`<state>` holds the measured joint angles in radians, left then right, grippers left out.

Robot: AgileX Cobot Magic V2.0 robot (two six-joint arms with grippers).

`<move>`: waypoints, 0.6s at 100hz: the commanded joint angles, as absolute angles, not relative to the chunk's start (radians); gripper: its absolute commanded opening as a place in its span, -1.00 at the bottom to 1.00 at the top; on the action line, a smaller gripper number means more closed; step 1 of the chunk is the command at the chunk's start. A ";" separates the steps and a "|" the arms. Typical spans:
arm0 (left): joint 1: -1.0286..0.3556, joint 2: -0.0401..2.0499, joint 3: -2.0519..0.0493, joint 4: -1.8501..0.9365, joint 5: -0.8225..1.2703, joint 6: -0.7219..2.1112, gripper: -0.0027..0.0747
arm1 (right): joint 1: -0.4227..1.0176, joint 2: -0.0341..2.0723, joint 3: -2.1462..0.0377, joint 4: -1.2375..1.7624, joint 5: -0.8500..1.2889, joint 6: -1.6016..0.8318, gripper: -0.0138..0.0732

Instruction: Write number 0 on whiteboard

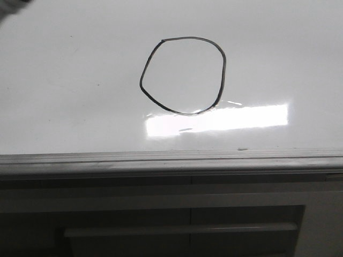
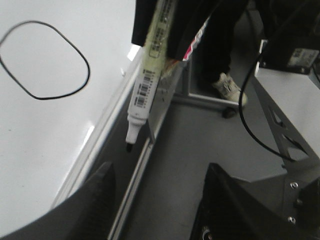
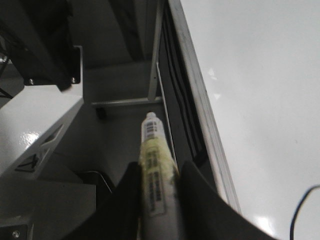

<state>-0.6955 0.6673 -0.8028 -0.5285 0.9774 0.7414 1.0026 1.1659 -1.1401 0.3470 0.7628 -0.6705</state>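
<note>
The number 0 (image 1: 182,38) is a closed black loop on the whiteboard (image 1: 64,96), above a glare patch. It also shows in the left wrist view as the number 0 (image 2: 50,98) on the whiteboard (image 2: 40,145). My right gripper (image 3: 159,167) is shut on a white and yellow marker (image 3: 152,135). The marker (image 2: 142,90) hangs off the board beyond its edge rail, tip down over the floor, in the right gripper (image 2: 156,50). My left gripper (image 2: 161,167) is open and empty, off the board's edge. Neither gripper shows clearly in the front view.
A grey rail (image 1: 171,160) runs along the board's near edge, with a dark panel and handle bar (image 1: 182,230) below it. Beside the board are grey floor, a black cable (image 2: 247,107), a white metal frame (image 2: 295,115) and a person's shoe (image 2: 227,85).
</note>
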 commanded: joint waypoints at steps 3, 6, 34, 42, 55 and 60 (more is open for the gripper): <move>-0.694 0.725 -0.868 -0.606 0.978 0.775 0.02 | 1.054 1.155 -1.167 0.360 0.647 -0.690 -0.79; -0.694 0.736 -0.870 -0.623 0.976 0.775 0.02 | 1.063 1.156 -1.167 0.360 0.645 -0.690 -0.79; -0.694 0.798 -0.882 -0.650 0.970 0.777 0.02 | 1.086 1.158 -1.167 0.413 0.642 -0.690 -0.79; -0.694 0.816 -0.882 -0.650 0.965 0.777 0.02 | 1.086 1.158 -1.167 0.422 0.642 -0.690 -0.79; -0.694 0.837 -0.882 -0.653 0.930 0.777 0.00 | 1.086 1.158 -1.167 0.422 0.654 -0.690 -0.79; -0.694 0.841 -0.882 -0.653 0.916 0.777 -0.06 | 1.086 1.158 -1.167 0.422 0.661 -0.690 -0.79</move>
<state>-0.6955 0.8335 -0.8457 -0.6004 0.9846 0.7760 1.0858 1.1761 -1.1401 0.3983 0.7057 -0.6744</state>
